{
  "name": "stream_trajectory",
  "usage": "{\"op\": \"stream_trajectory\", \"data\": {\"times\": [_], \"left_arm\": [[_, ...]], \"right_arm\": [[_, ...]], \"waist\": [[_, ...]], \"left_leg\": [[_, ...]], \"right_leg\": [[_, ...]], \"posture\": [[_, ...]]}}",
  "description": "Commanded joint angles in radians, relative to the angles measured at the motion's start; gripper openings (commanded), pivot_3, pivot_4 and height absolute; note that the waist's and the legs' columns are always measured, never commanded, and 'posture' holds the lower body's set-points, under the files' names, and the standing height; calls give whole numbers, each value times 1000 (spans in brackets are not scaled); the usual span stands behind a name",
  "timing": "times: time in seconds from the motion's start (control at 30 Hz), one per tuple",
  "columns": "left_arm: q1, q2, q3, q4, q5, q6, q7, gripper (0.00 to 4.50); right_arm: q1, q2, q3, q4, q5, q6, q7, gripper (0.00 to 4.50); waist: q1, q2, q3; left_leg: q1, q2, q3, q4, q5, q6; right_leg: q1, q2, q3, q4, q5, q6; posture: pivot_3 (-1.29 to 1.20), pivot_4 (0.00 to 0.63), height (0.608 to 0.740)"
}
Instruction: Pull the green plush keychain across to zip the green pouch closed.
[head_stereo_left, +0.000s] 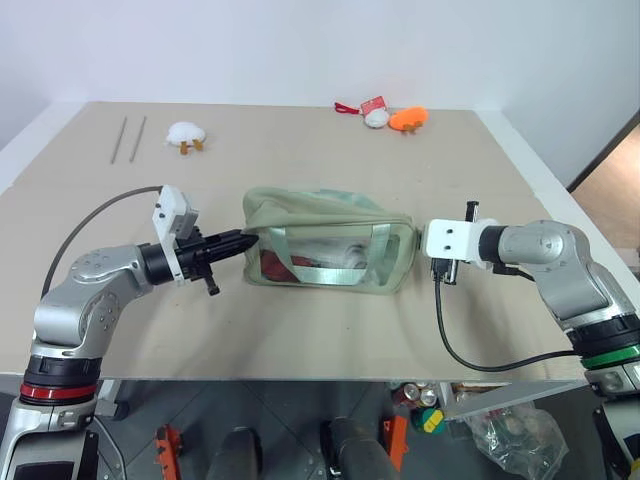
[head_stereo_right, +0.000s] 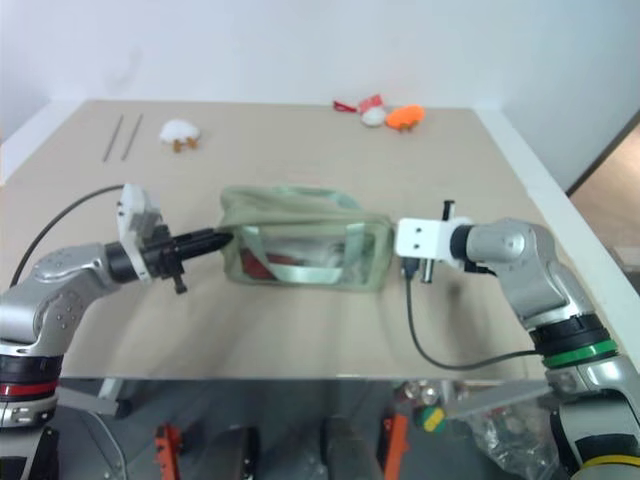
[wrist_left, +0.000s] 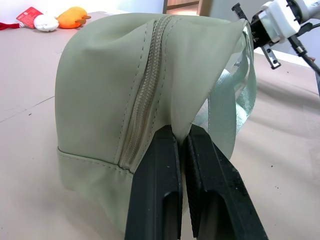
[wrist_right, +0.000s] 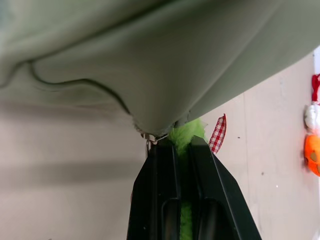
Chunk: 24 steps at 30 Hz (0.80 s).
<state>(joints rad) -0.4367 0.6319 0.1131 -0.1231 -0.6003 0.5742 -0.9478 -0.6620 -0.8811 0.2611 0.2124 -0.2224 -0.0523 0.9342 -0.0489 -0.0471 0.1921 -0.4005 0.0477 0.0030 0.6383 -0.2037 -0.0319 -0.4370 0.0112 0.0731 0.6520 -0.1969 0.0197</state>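
Left gripper (head_stereo_left: 238, 241) is level, pointing toward the robot's right, its fingers (wrist_left: 155, 185) pressed together on a fold of fabric at the left end of the green pouch (head_stereo_left: 330, 240), which lies mid-table. The left forearm reaches in from the near-left edge, elbow bent. The left wrist view shows the pinch: fabric caught between the two black pads, and the top zipper (wrist_left: 145, 95) running away along the pouch, teeth meshed along the stretch seen there. The head views show clear side panels and green webbing straps (head_stereo_left: 335, 268) instead. Right gripper (wrist_right: 182, 150) sits against the pouch's right end; in the head views its fingertips are hidden behind the white wrist mount (head_stereo_left: 452, 240). The right wrist view shows the jaws pinching the green plush keychain (wrist_right: 186, 137), lime fuzz bulging between and above the pads, directly under the pouch's edge. Right forearm comes in from the near-right, tilted downward. White plush toy (head_stereo_left: 186, 134) far left; another white toy and an orange plush toy (head_stereo_left: 408, 119) far right.
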Motion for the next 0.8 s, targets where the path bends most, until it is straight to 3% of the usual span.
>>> {"op": "stream_trajectory", "data": {"times": [0.03,0.17,0.4,0.8], "left_arm": [[13,1,-7,7,3,17,7,0],[8,-4,-14,9,6,16,6,0],[1,0,-13,23,10,9,-3,0],[-4,3,-16,36,12,0,-12,0]], "right_arm": [[10,14,14,43,-35,-8,1,39],[-41,31,-77,27,76,47,26,39],[-140,-63,-214,64,221,86,136,39],[-57,-141,-162,113,111,31,85,39]], "waist": [[0,0,0],[0,0,0],[2,1,0],[11,2,0]], "left_leg": [[0,0,0,0,0,0],[0,0,0,0,0,0],[-1,0,0,-1,0,0],[-5,-3,0,-2,0,0]], "right_leg": [[0,0,0,0,0,0],[0,0,0,0,0,0],[0,0,0,0,0,1],[-1,-3,1,-4,0,4]], "posture": [[0,150,740],[0,150,740],[0,150,740],[0,150,740]]}}
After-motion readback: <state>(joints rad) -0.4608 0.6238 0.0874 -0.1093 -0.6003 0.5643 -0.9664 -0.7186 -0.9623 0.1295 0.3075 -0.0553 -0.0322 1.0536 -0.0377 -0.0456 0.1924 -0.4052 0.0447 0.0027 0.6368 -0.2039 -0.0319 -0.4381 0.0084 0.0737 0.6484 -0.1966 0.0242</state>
